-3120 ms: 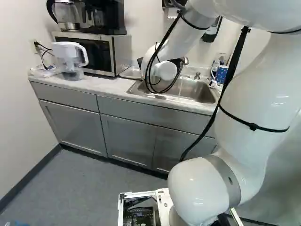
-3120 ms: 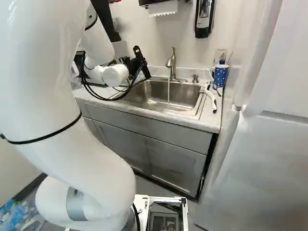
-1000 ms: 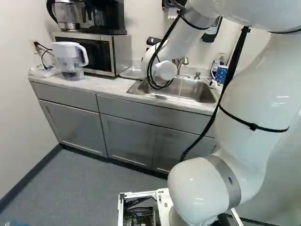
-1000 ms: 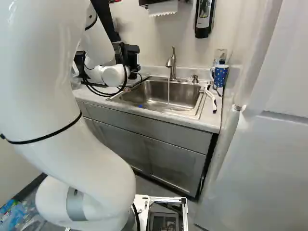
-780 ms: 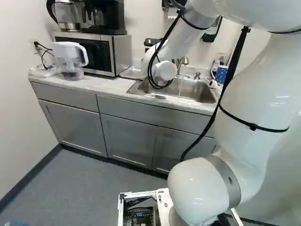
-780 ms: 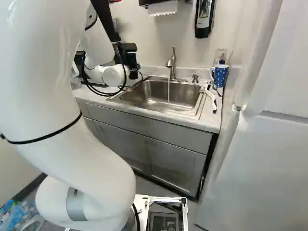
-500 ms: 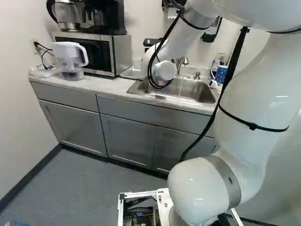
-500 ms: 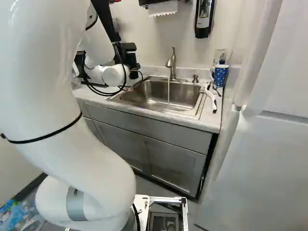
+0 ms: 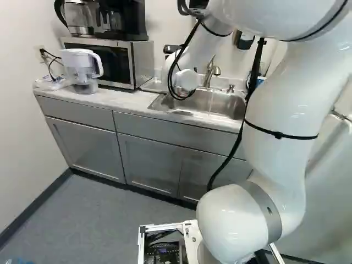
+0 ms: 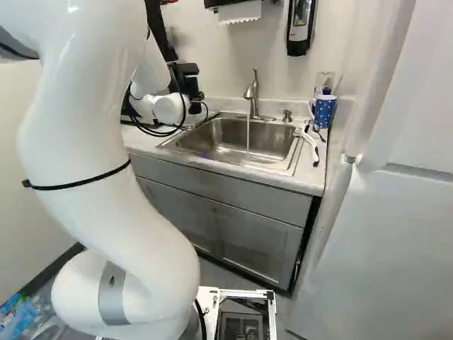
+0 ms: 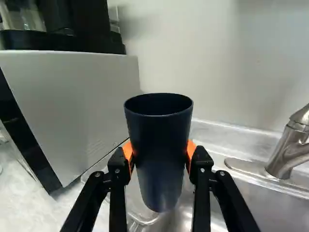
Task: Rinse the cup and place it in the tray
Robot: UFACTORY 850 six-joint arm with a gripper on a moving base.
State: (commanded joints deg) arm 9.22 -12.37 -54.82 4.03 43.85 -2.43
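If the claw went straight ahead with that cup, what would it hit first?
Probably the back wall, beyond the dark cup it holds; the microwave looks just off that line, though depth is hard to judge.

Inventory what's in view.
cup: 1, dark blue, in gripper
tray: 1, grey, beside microwave
sink: 1, steel, in counter
faucet: 1, steel, behind sink
water: 1 stream, clear, below faucet
mug: 1, blue, on counter
brush: 1, white, beside mug
glass: 1, clear, behind mug
pitcher: 1, white, beside microwave
microwave: 1, silver, on counter
coffee maker: 1, black, on microwave
counter: 1, grey, on cabinets
dispenser: 1, black, on wall
paper: 1, white, on wall
floor: 1, grey, below cabinets
arm: 1, white, over counter
gripper: 1, black, shut on cup
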